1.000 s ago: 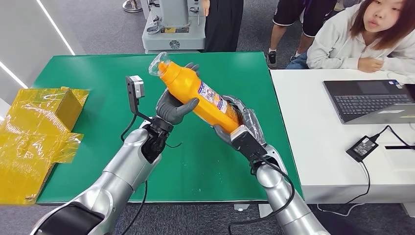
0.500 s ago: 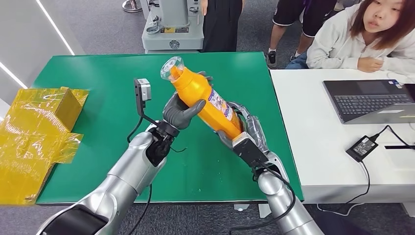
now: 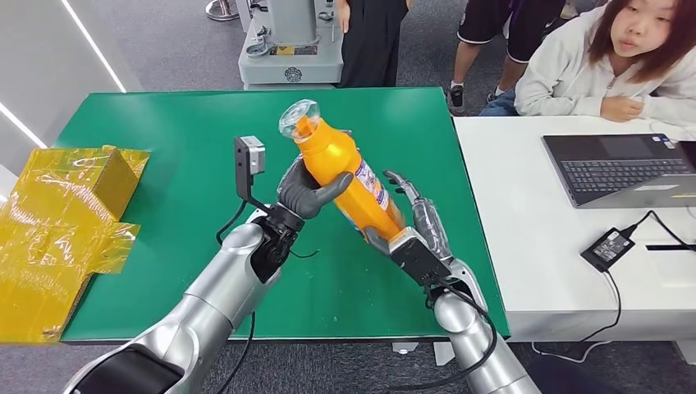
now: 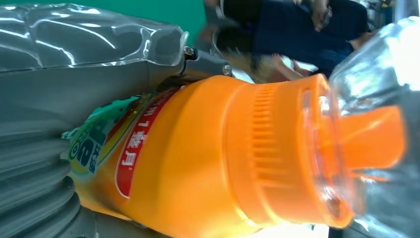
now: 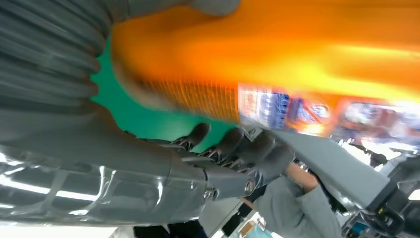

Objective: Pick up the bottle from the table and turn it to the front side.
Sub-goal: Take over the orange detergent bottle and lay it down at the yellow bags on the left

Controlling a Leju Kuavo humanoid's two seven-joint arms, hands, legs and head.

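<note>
An orange bottle (image 3: 341,176) with a clear cap over its spout is held tilted above the green table (image 3: 164,139), spout pointing up and away from me. My left hand (image 3: 308,190) grips its upper body, thumb across the front. My right hand (image 3: 410,230) is under the base, thumb by the bottom edge and fingers stretched out behind the label. In the right wrist view a strip of green shows between the bottle (image 5: 297,49) and the fingers (image 5: 233,148). The left wrist view shows the bottle's shoulder and ribbed collar (image 4: 198,163) against my left hand (image 4: 39,99).
Yellow-wrapped boxes (image 3: 74,205) lie at the table's left edge. A white table to the right carries a laptop (image 3: 615,168) and a power adapter (image 3: 607,249), with a person (image 3: 607,66) seated behind it. A grey machine (image 3: 291,49) stands beyond the far edge.
The bottle has swung from lying slanted towards upright and shifted slightly right with my left hand. My right hand's fingers have uncurled from the bottle's lower body.
</note>
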